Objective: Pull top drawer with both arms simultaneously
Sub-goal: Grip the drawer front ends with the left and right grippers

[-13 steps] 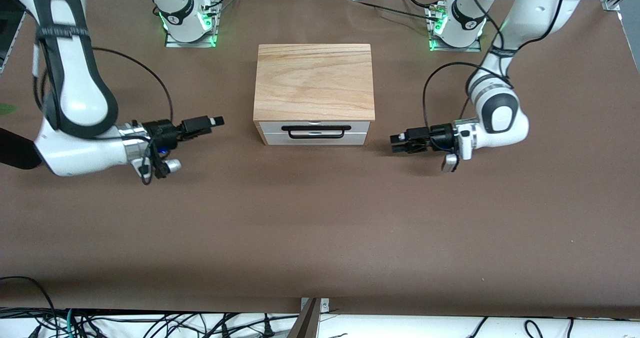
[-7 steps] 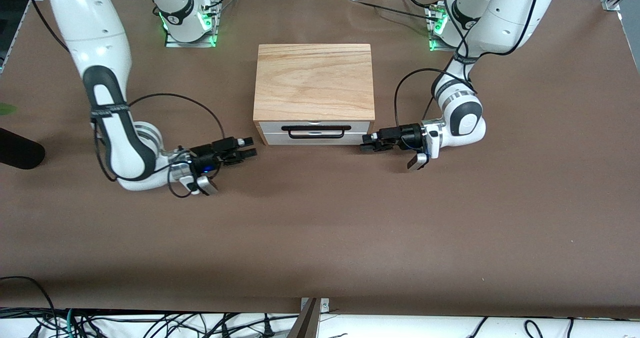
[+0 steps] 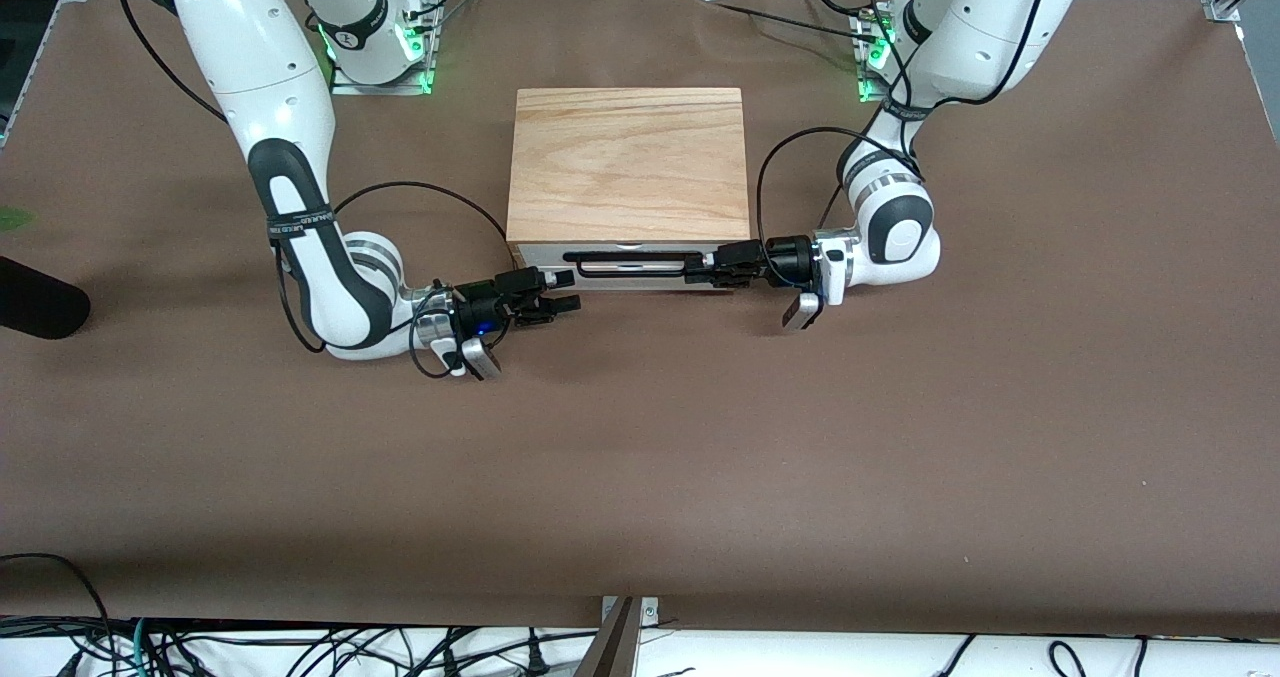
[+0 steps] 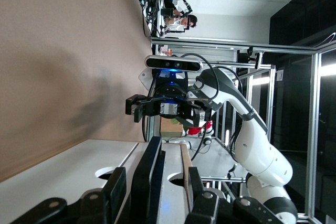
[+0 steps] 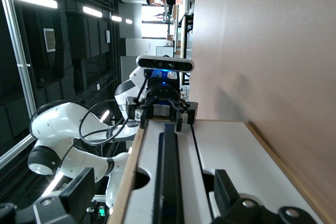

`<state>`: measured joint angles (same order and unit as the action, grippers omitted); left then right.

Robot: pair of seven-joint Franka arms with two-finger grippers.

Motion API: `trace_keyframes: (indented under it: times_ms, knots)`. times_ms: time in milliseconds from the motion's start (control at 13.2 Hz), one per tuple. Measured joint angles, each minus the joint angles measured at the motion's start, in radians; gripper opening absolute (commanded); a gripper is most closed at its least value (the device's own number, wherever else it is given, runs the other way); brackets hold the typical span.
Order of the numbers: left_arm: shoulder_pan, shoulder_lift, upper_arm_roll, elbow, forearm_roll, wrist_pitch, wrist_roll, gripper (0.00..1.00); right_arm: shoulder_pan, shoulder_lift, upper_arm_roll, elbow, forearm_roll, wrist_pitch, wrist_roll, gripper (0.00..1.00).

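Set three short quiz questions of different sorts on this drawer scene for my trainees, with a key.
1. True or false: the top drawer is already pulled far out, showing its inside.
2. Where is the left pincer?
A. over the cabinet's oak top
B. at the end of the black handle toward the left arm's end of the table
C. on the table beside its own base
3. Fill in: the fingers of the left pincer and the right pincer are ____.

Key: 1 false; 2 B; 3 open.
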<state>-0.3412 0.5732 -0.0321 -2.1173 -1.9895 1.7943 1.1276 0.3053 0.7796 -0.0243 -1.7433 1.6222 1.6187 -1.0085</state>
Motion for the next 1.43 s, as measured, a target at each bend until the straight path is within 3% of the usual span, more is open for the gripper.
trace_keyframes:
  times_ms: [302, 453, 528, 679, 981, 1434]
  knots:
    - [-0.005, 0.001, -0.004, 0.001, 0.000, 0.011, 0.035, 0.53, 0.018, 0.000, 0.000, -0.062, 0.064, 0.002, -0.105, 0.77]
    - [-0.005, 0.003, -0.005, 0.001, 0.000, 0.012, 0.059, 0.19, 0.037, -0.001, 0.000, -0.089, 0.087, 0.002, -0.152, 0.37]
    - [-0.005, 0.003, -0.005, 0.001, 0.000, 0.013, 0.077, 0.13, 0.044, -0.001, 0.000, -0.104, 0.097, 0.002, -0.177, 0.27]
    - [-0.005, 0.003, -0.005, 0.001, 0.000, 0.023, 0.102, 0.13, 0.047, -0.003, 0.000, -0.118, 0.115, -0.007, -0.197, 0.11]
    - [-0.006, 0.009, -0.006, 0.001, -0.005, 0.031, 0.107, 0.12, 0.048, -0.025, -0.001, -0.127, 0.115, -0.018, -0.196, 0.00]
    - [-0.005, 0.012, -0.009, 0.001, -0.015, 0.029, 0.106, 0.00, 0.049, -0.028, -0.003, -0.129, 0.115, -0.016, -0.195, 0.00]
